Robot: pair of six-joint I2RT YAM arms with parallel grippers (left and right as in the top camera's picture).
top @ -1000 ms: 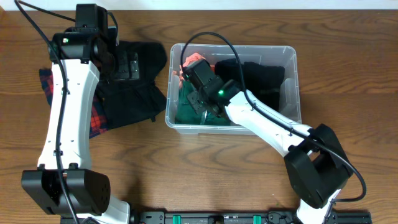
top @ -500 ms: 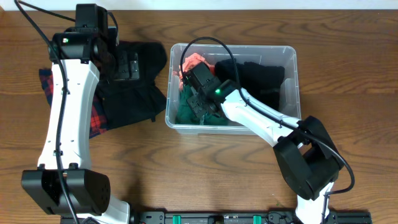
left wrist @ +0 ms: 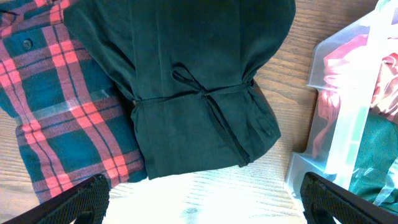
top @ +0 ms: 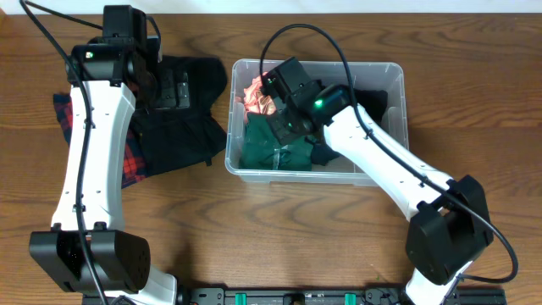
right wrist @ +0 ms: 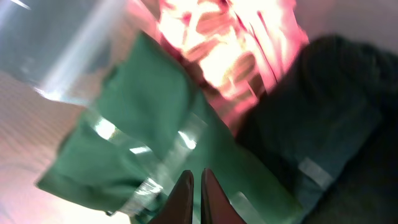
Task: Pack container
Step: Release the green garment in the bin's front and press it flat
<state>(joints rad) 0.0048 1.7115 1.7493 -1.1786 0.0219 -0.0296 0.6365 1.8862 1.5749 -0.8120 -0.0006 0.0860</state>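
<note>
Overhead cam: my right claw (top: 278, 123) has pulled up and back from where it sat lower on the green cloth (top: 267, 152) a moment ago, so I'd say that piece is packed. The container (top: 288, 175) sits right of centre on the counter (top: 254, 229), with pink cloth (top: 257, 91) and black clothes (top: 373, 102) inside too. My left claw (top: 174, 87) hasn't budged and is parked over the black garment (top: 182, 127), which lies partly on the plaid shirt (top: 127, 165).

Left wrist: fingers spread wide, holding nothing. The black garment overlaps the plaid one, so I reckon it goes first. The bin wall is close on the right.

Right wrist: fingers pinched together, empty, just above the green cloth.
</note>
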